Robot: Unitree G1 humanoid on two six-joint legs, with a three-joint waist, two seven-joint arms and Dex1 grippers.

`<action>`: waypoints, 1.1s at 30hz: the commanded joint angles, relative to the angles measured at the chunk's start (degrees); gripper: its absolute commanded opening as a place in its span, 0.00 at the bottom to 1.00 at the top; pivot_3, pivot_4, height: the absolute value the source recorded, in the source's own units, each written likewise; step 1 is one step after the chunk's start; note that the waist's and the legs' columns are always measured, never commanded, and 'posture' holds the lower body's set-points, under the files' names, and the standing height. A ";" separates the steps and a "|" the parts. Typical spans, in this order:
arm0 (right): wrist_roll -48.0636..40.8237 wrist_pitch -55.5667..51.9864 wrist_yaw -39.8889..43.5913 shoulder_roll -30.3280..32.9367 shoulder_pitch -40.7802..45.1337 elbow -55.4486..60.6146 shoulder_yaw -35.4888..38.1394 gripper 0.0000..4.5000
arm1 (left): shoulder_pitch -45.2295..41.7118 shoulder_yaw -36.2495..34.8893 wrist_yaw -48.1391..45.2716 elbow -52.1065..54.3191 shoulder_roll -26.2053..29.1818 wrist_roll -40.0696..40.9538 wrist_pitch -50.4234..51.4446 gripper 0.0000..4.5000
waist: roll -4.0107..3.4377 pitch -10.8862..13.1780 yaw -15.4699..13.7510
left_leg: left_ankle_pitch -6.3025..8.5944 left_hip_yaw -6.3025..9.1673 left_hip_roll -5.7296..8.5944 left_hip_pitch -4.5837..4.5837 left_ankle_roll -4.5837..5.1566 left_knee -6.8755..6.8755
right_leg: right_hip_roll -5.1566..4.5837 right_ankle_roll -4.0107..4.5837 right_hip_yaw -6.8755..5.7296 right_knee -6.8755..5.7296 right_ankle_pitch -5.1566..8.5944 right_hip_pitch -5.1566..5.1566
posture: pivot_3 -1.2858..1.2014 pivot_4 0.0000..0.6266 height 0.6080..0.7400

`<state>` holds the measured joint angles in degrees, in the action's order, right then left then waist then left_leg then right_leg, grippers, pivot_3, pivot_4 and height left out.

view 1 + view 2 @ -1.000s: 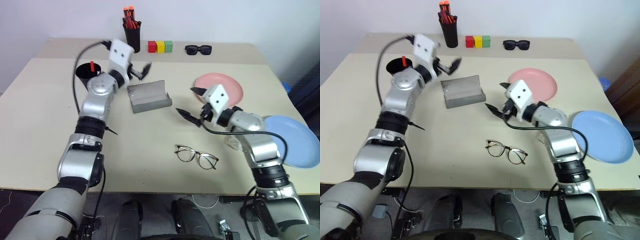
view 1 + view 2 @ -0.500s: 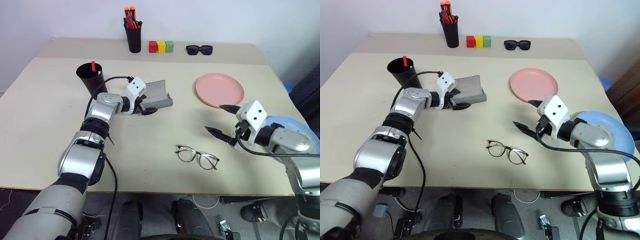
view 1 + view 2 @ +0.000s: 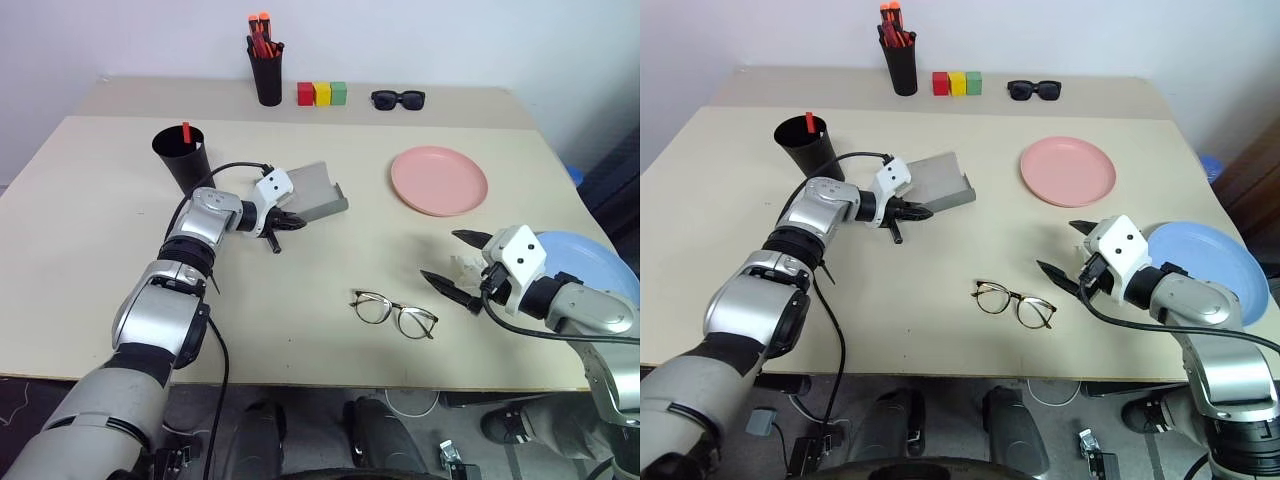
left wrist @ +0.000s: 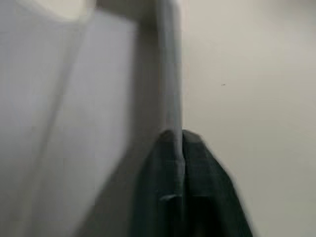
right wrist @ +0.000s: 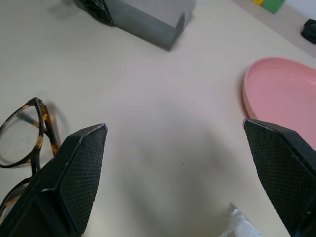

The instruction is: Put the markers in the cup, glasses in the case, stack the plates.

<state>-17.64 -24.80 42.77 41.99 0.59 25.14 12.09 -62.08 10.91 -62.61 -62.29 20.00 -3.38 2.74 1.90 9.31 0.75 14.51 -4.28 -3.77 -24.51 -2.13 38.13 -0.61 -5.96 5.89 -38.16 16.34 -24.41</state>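
The grey case point(image 3: 312, 192) lies open in the middle of the table. My left gripper point(image 3: 284, 221) is shut on the thin wall of the case at its left end, and the left wrist view shows that wall point(image 4: 169, 74) pinched between the black fingers point(image 4: 197, 197). The black cup point(image 3: 181, 157) stands left of the case with a red-capped marker point(image 3: 186, 131) in it. The wire-framed glasses point(image 3: 395, 313) lie near the front edge. My right gripper point(image 3: 441, 257) hangs open to their right, holding nothing. The pink plate point(image 3: 438, 180) lies far right, the blue plate point(image 3: 603, 268) nearer, partly hidden by my right arm.
Along the back of the table stand a black pen holder point(image 3: 266, 76) with red and orange markers, three coloured blocks point(image 3: 320, 94) and black sunglasses point(image 3: 397, 99). A small crumpled clear wrapper point(image 3: 462, 267) lies by my right gripper.
My left gripper came down from above the cup side to the case's left end and closed on its wall, and the case shifted slightly. My right gripper drew back to the right, away from the case.
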 commanded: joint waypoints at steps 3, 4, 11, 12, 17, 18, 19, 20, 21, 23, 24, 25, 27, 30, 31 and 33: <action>-0.44 0.41 -0.29 0.25 1.01 2.25 -0.54 1.00 | 3.92 1.10 -9.46 8.44 4.01 0.27 -8.10 0.01 | -0.01 0.00 0.22 | 0.00 0.00 -0.01 0.00 0.00 -0.01 | 0.00 0.00 0.00 0.00 0.00 0.00 | 0.52 0.24 0.89; -0.72 0.10 0.04 0.41 1.22 2.32 -0.89 1.00 | 5.69 1.36 -12.51 11.66 5.18 1.08 -8.70 0.01 | -0.01 0.00 0.29 | 0.00 -0.01 -0.01 0.01 0.00 -0.01 | 0.00 0.00 0.01 0.00 0.00 0.00 | 0.52 0.24 0.89; -0.84 -0.58 0.36 0.24 2.13 2.66 -3.11 1.00 | 15.28 3.14 -22.13 32.02 10.77 3.72 -2.69 0.01 | -0.01 0.00 -0.15 | 0.00 -0.01 -0.03 -0.01 0.01 0.06 | -0.03 0.01 0.01 -0.03 0.00 0.02 | 0.52 0.24 0.89; -0.82 -0.54 0.36 0.17 2.35 2.51 -3.45 1.00 | 16.33 3.53 -22.32 33.98 11.20 3.57 -2.43 0.01 | -0.01 -0.01 -0.11 | 0.01 -0.01 -0.03 0.00 0.02 0.07 | -0.03 0.01 0.01 -0.03 0.00 0.04 | 0.52 0.24 0.89; -0.87 -0.18 0.49 0.08 3.14 1.94 -4.68 1.00 | 18.22 4.87 -20.96 37.33 11.73 2.83 -0.56 0.01 | -0.03 -0.02 -0.07 | 0.01 0.00 -0.03 0.02 0.03 0.10 | -0.03 0.01 0.00 -0.04 0.00 0.06 | 0.52 0.24 0.89; -0.87 -0.12 0.56 0.11 3.21 1.85 -4.78 1.00 | 18.39 5.15 -20.67 37.57 11.77 2.54 -0.18 0.01 | -0.04 -0.02 -0.05 | 0.01 0.00 -0.03 0.02 0.03 0.10 | -0.03 0.01 0.00 -0.04 0.00 0.06 | 0.52 0.24 0.89; -0.84 -0.02 0.63 0.14 3.26 1.73 -4.85 1.00 | 18.50 5.32 -20.45 37.80 11.72 2.43 0.29 0.01 | -0.04 -0.02 -0.05 | 0.01 0.00 -0.03 0.02 0.03 0.10 | -0.02 0.01 0.00 -0.04 0.00 0.07 | 0.52 0.24 0.89; -0.79 0.05 0.69 0.16 3.32 1.60 -4.91 1.00 | 18.60 5.48 -20.43 38.22 11.64 2.53 1.33 0.01 | -0.04 -0.02 -0.06 | 0.01 0.01 -0.03 0.02 0.03 0.09 | -0.02 0.01 0.00 -0.05 0.00 0.06 | 0.52 0.24 0.89; -0.74 0.11 0.74 0.17 3.40 1.48 -4.97 1.00 | 18.70 5.63 -20.44 38.68 11.59 2.69 2.05 0.01 | -0.04 -0.02 -0.07 | 0.01 0.01 -0.03 0.02 0.03 0.10 | -0.02 0.01 0.00 -0.05 0.00 0.06 | 0.52 0.24 0.89; -0.64 0.15 0.75 0.14 3.69 1.32 -5.22 1.00 | 19.05 5.87 -20.39 39.97 11.58 3.02 3.23 0.01 | -0.04 -0.02 -0.10 | 0.01 0.01 -0.03 0.02 0.03 0.10 | -0.02 0.01 0.00 -0.04 0.00 0.07 | 0.52 0.24 0.89; -0.61 0.13 0.73 0.11 3.81 1.31 -5.36 1.00 | 19.25 5.93 -20.27 40.60 11.60 3.19 3.81 0.01 | -0.04 -0.02 -0.10 | 0.02 0.01 -0.03 0.02 0.03 0.10 | -0.02 0.01 0.00 -0.04 0.00 0.07 | 0.52 0.24 0.89; -0.57 0.13 0.71 0.07 3.90 1.31 -5.50 1.00 | 19.53 5.90 -20.14 41.40 11.55 3.51 4.70 0.01 | -0.04 -0.02 -0.08 | 0.02 0.01 -0.03 0.02 0.04 0.10 | -0.02 0.01 0.00 -0.04 0.00 0.07 | 0.52 0.24 0.89; -0.50 0.24 0.72 0.05 4.00 1.28 -5.82 1.00 | 20.34 5.77 -19.84 43.60 11.46 4.28 6.74 0.01 | -0.04 -0.02 -0.04 | 0.02 0.01 -0.03 0.03 0.04 0.10 | -0.02 0.01 0.00 -0.05 0.00 0.07 | 0.52 0.24 0.89; -0.59 0.28 0.71 0.11 4.13 1.25 -6.15 1.00 | 21.68 5.65 -19.26 46.64 11.83 4.85 9.19 0.01 | -0.04 -0.02 -0.02 | 0.02 0.01 -0.03 0.03 0.04 0.10 | -0.02 0.01 0.00 -0.05 0.00 0.07 | 0.52 0.24 0.89; -0.56 0.35 0.69 0.10 4.24 1.11 -6.26 1.00 | 22.20 5.67 -19.03 47.61 12.11 5.02 10.47 0.01 | -0.04 -0.02 -0.01 | 0.02 0.01 -0.03 0.03 0.04 0.10 | -0.02 0.01 0.00 -0.06 0.00 0.07 | 0.52 0.24 0.89; -0.48 0.47 0.71 0.06 4.48 0.87 -6.46 1.00 | 23.08 6.34 -17.84 49.57 13.05 3.84 12.63 0.01 | -0.04 -0.02 0.00 | 0.02 0.01 -0.03 0.04 0.04 0.10 | -0.02 0.01 0.00 -0.06 0.00 0.07 | 0.52 0.24 0.89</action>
<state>-18.17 -25.39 43.31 41.95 4.12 25.47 5.23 -39.33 16.76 -81.04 -15.23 32.02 0.72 13.87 1.86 9.28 0.75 14.53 -4.27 -3.80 -24.47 -2.09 38.23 -0.63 -5.95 5.89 -38.22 16.34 -24.34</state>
